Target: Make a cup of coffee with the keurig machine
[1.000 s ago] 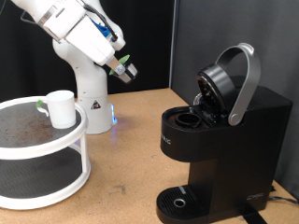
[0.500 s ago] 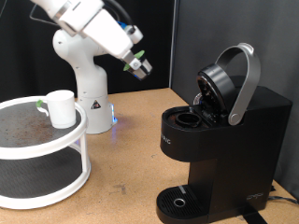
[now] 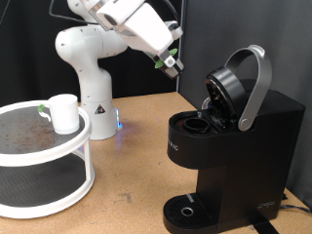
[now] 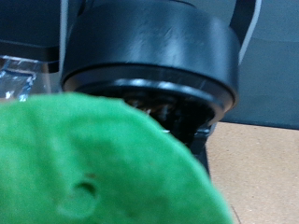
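The keurig machine (image 3: 229, 146) sat at the exterior view's right with its grey-handled lid tipped up and the pod chamber open. The two-tier round stand (image 3: 44, 156) was at the exterior view's left, and on its upper shelf the cup (image 3: 64, 113) stood upright and untouched, well apart from the machine and not on the drip tray (image 3: 185, 211), which carried nothing.

Over the last second my arm had swung from above the stand's side across towards the machine, so that my gripper (image 3: 170, 62) hung high in the air just beside the raised lid, on its exterior-view left and a little above it. Nothing else on the table had shifted in that time.

My fingers were closed on a small pod with a green top (image 4: 98, 163); in the wrist view that green top filled the near field, and behind it loomed the dark round underside of the lid (image 4: 149, 51). I judged that the pod had been carried to the machine but was not yet in the chamber.
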Controlling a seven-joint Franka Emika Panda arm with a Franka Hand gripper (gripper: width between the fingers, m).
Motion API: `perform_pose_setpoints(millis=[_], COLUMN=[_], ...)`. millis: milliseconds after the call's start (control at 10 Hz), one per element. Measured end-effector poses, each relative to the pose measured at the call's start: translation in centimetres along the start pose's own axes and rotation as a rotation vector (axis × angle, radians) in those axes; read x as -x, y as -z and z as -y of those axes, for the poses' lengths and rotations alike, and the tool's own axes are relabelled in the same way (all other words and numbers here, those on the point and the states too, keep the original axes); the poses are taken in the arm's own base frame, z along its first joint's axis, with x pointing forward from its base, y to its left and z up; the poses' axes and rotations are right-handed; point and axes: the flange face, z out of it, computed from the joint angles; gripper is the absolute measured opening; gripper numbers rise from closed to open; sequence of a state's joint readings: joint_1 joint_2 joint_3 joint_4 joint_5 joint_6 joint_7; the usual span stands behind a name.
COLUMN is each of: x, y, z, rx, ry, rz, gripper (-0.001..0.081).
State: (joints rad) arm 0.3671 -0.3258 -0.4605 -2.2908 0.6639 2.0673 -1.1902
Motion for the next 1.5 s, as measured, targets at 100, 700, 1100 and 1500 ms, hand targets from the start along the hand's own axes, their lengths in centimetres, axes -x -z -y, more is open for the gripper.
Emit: perform_pose_setpoints(millis=[100,700,1100,1500], x=[-0.4,-0.8,-1.1,-0.5], y=[0.0,-1.0,-5.4,-8.2], z=[0.1,0.1,0.5,0.3], rx=[0.016,0.064,0.106,0.123], ry=[-0.005,-0.018,-0.002,-0.004], rz=[-0.010,0.012,0.085,0.132], gripper=[0.0446,0.0446,0.0446,0.0446])
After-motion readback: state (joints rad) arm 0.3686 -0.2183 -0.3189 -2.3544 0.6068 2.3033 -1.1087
